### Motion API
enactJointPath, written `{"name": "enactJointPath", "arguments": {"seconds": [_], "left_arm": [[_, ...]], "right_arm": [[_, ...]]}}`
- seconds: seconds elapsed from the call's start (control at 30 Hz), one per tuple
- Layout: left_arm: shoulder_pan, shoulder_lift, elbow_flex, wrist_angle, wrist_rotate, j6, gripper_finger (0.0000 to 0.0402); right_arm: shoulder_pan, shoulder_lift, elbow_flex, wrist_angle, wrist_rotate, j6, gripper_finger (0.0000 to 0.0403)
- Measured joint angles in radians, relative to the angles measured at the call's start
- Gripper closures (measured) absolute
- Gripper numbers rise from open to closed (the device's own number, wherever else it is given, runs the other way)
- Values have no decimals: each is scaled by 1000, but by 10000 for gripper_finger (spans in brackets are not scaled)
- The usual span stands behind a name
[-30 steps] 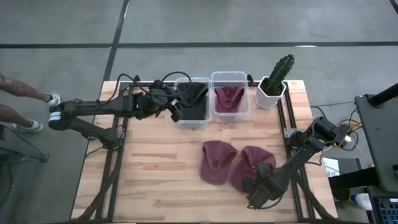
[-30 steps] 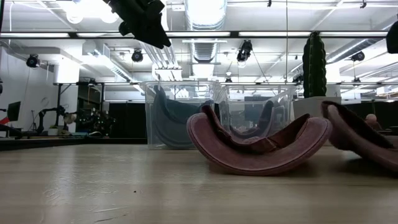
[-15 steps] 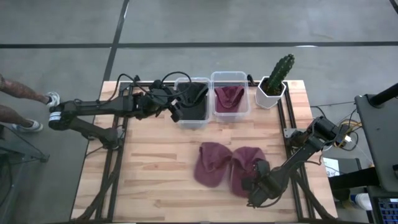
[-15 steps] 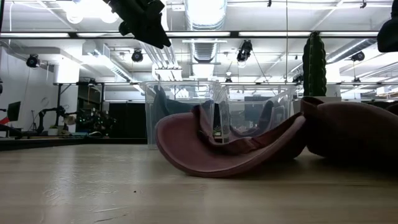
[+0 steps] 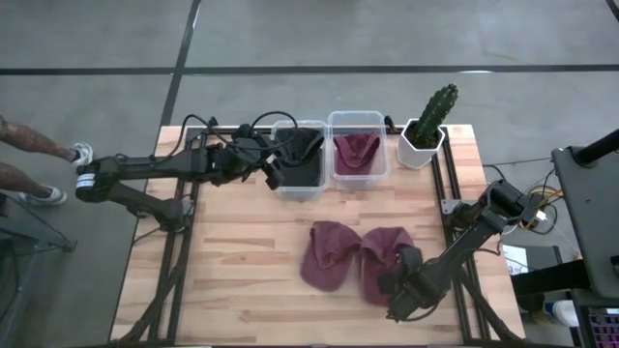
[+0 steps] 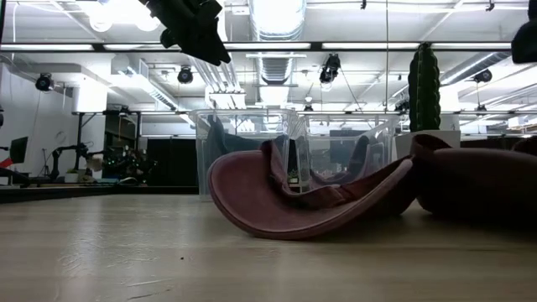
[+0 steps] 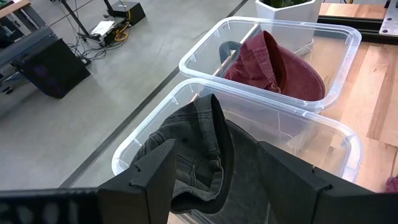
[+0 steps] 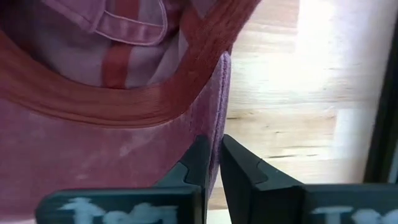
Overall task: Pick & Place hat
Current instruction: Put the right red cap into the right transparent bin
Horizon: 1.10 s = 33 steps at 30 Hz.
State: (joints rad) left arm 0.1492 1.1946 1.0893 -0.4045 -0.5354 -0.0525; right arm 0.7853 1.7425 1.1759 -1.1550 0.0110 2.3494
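Two maroon hats lie on the table, one on the left [image 5: 327, 255] [image 6: 310, 195] and one on the right [image 5: 385, 259] [image 6: 478, 180], touching side by side. My right gripper [image 5: 397, 286] [image 8: 214, 163] is at the right hat's right edge, shut on it. My left gripper [image 5: 275, 166] [image 7: 217, 186] hangs open over the left clear bin [image 5: 299, 186], which holds a dark grey hat [image 7: 199, 155]. The right clear bin [image 5: 360, 176] holds another maroon hat [image 7: 277, 62]. My right gripper pinches the right maroon hat's rim [image 8: 222, 87] between its two fingers, at the hat's right side. The arm comes from the table's right side, the fingers pointing almost straight down. The hat rests on the table and leans against the left hat.
A cactus in a white pot [image 5: 428, 124] stands at the far right beside the bins. Bare wooden table [image 5: 242, 261] lies left of the hats. A person's legs [image 5: 29, 145] show beyond the table's left edge.
My right gripper has pushed the right maroon hat toward the table's left. That hat has tipped up and pressed against the left hat, which has slid a little left and tilted. Both have been still for the last half second.
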Motion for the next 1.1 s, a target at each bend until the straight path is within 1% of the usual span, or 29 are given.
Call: {"name": "enactJointPath", "arguments": {"seconds": [0.23, 0.5, 0.6, 0.7, 0.93, 1.03, 1.1], "left_arm": [[0, 0, 0, 1, 0, 0, 188], [0, 0, 0, 2, 0, 0, 188], [0, 0, 0, 2, 0, -2, 188], [0, 0, 0, 2, 0, -3, 188], [0, 0, 0, 3, 0, -10, 188], [0, 0, 0, 3, 0, -23, 188], [0, 0, 0, 3, 0, -34, 188]], "right_arm": [[0, -66, 48, -99, 16, -15, 392], [4, -138, 172, -332, 20, -23, 394], [8, -165, 228, -401, 61, -27, 394], [9, -198, 269, -415, 129, -37, 394], [8, -286, 290, -416, 326, -81, 394], [-6, -333, 292, -415, 445, -106, 394], [-18, -364, 292, -414, 554, -119, 394]]}}
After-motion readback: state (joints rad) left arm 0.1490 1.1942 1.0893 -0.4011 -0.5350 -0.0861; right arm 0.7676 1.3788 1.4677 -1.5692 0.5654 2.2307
